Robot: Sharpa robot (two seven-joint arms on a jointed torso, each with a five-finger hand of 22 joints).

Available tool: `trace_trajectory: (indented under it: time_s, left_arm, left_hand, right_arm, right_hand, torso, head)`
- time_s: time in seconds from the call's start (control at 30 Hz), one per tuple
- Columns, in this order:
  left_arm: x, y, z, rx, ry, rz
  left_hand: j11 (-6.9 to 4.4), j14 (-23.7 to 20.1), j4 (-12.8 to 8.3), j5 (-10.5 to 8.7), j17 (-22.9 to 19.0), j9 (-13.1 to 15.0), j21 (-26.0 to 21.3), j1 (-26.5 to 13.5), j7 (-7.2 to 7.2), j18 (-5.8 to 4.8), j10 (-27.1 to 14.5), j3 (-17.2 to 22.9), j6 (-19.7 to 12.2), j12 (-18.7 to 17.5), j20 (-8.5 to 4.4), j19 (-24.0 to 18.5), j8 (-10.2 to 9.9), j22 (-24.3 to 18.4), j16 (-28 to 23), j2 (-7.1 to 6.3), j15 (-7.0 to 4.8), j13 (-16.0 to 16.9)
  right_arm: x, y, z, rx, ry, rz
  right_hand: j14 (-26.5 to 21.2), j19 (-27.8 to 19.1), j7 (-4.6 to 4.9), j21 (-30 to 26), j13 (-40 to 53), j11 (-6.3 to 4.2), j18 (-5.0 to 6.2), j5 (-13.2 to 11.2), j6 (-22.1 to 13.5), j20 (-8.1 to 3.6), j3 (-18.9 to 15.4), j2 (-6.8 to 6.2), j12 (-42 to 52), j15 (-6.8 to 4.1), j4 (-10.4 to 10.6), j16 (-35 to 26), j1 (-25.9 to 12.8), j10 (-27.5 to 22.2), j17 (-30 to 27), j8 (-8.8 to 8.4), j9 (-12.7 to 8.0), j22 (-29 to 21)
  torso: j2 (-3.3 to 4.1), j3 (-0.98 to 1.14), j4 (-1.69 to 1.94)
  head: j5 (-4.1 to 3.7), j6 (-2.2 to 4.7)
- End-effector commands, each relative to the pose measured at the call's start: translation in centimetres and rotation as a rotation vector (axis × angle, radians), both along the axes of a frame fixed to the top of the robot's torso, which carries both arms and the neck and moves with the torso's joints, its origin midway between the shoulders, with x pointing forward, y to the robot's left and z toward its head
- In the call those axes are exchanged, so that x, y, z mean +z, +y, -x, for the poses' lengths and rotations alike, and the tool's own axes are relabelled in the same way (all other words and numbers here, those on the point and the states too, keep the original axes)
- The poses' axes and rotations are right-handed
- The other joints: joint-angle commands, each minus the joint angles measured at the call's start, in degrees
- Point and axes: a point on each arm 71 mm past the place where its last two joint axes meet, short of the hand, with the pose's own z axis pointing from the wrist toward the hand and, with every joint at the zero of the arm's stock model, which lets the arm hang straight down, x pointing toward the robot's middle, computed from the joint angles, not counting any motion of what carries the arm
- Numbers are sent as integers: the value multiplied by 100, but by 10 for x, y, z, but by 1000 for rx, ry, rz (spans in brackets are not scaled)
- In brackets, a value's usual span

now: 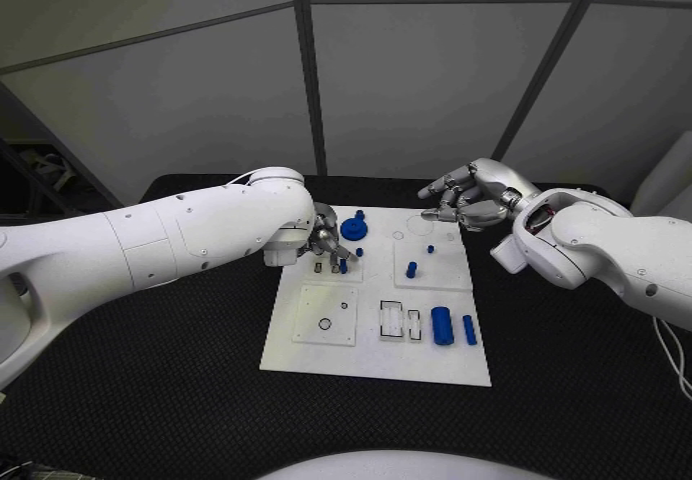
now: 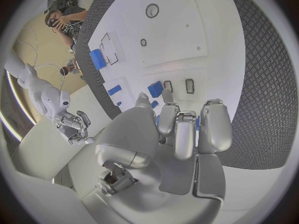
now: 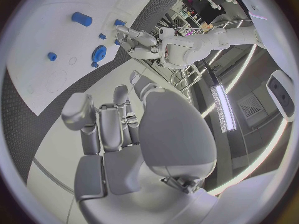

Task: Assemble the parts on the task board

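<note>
A: Left hand (image 1: 329,243): fingers curled down over the task board (image 1: 378,368), beside the blue disc (image 1: 353,229); a grasp cannot be told.
B: Right hand (image 1: 472,196): loosely spread, empty, over the far edge.
A: Risk: curled fingers may nudge the small upright peg (image 1: 411,269).

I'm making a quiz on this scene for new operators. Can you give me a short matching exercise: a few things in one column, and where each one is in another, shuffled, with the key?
Things:
1. left hand
2. right hand
3. large blue cylinder
4. round blue part

Places:
A. lying near the task board's right edge, towards the robot
B. over the board's far left part, fingers down
C. raised by the board's far right corner
D. on the board's far part, right beside the left hand

Pairs: 1-B, 2-C, 3-A, 4-D
</note>
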Motion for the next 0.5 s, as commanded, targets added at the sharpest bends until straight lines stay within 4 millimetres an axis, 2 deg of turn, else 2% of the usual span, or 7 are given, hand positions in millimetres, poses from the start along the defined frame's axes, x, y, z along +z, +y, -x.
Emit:
trace_trajectory:
  time_s: [0.03,0.27,0.5]
  left_arm:
    - [-1,-1,0,-6,15,-12]
    - [-1,-2,-1,-1,7,-5]
    - [-1,-4,0,-6,11,8]
  left_hand:
    - [5,549,6,26,1372,-9,-12,22,4,-76,-36,37,-1,-21,-1,-49,-38,4,-22,-11,-31,884]
    - [4,548,1,52,1370,-35,-16,53,1,-75,-44,51,12,-35,0,-52,-57,1,-24,6,-32,874]
    - [-7,546,-61,133,1364,-103,-19,216,-12,-74,-50,133,39,-46,-6,-50,-104,12,-30,78,-39,854]
  right_arm:
    - [2,1,-1,-1,-10,-1]
    - [2,2,-1,0,-6,0]
    - [1,3,-2,3,-2,3]
  right_hand:
    - [220,1,4,-33,-2,-6,-73,32,22,1,0,29,12,-8,14,-25,-28,-41,353,-7,4,-7]
    - [220,1,4,-33,-2,-6,-73,32,22,1,0,29,12,-8,14,-25,-28,-41,353,-7,4,-7]
    - [216,-2,6,-33,-2,-5,-73,39,17,2,4,32,16,-7,15,-34,-26,-44,348,-8,3,-6]
  torso:
    - [0,-1,3]
    - [1,0,4]
    - [-2,0,7]
  head:
    - [-5,-8]
    - [-4,-9]
    - [0,-27]
